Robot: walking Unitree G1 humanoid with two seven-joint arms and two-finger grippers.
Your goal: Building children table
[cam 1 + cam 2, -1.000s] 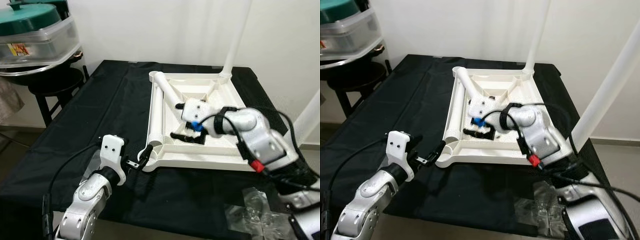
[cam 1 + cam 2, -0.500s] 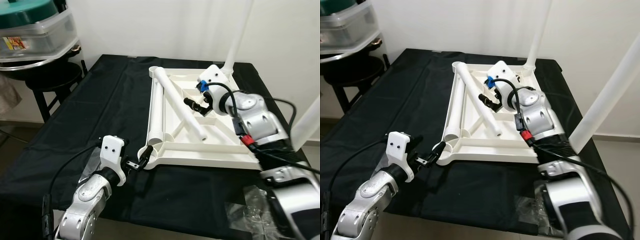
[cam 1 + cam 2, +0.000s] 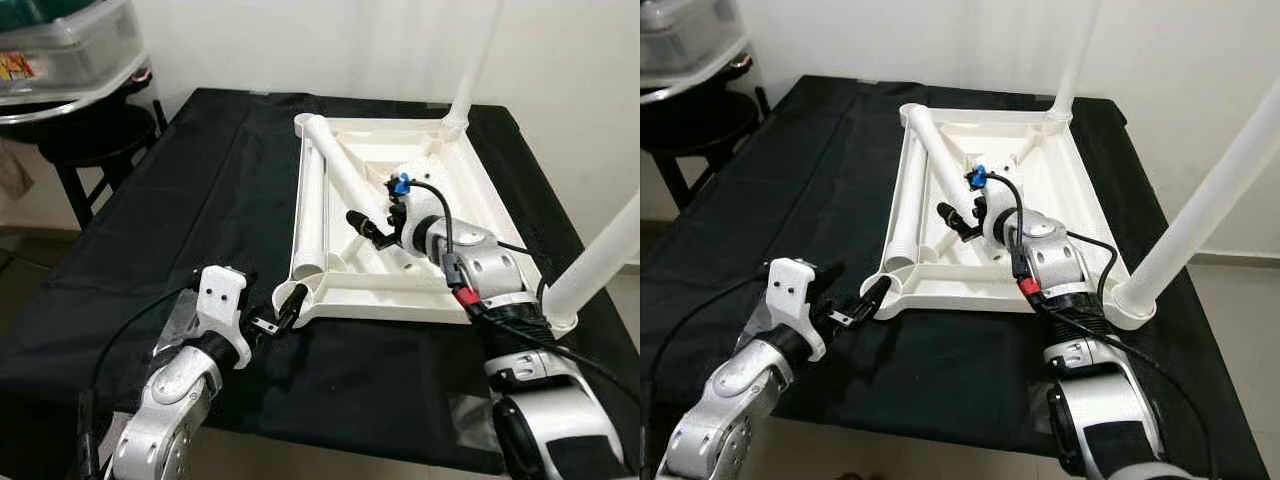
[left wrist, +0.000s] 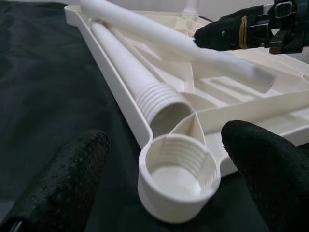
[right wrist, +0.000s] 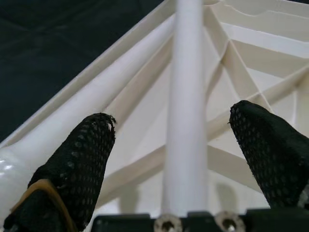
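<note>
The white table top (image 3: 470,190) lies upside down on the black-clothed table. Two white legs stand screwed in, one at its far right corner (image 3: 472,70) and one at its near right corner (image 3: 604,262). A loose leg (image 3: 310,215) lies along the left rim. Another loose leg (image 3: 340,172) lies diagonally inside, and my right gripper (image 3: 368,228) stands open astride it, the leg (image 5: 186,111) running between both fingers (image 5: 79,162). My left gripper (image 3: 279,311) is open around the near left corner socket (image 4: 178,176), a finger (image 4: 263,169) on each side, not touching.
A black stool (image 3: 85,135) carrying a lidded plastic container (image 3: 60,50) stands off the table's far left. A white wall rises behind. Black cloth (image 3: 200,200) covers the table left of and in front of the table top.
My right gripper has moved over the table top and now straddles the diagonal loose leg. The left gripper stays at the corner socket. The camera has shifted a little.
</note>
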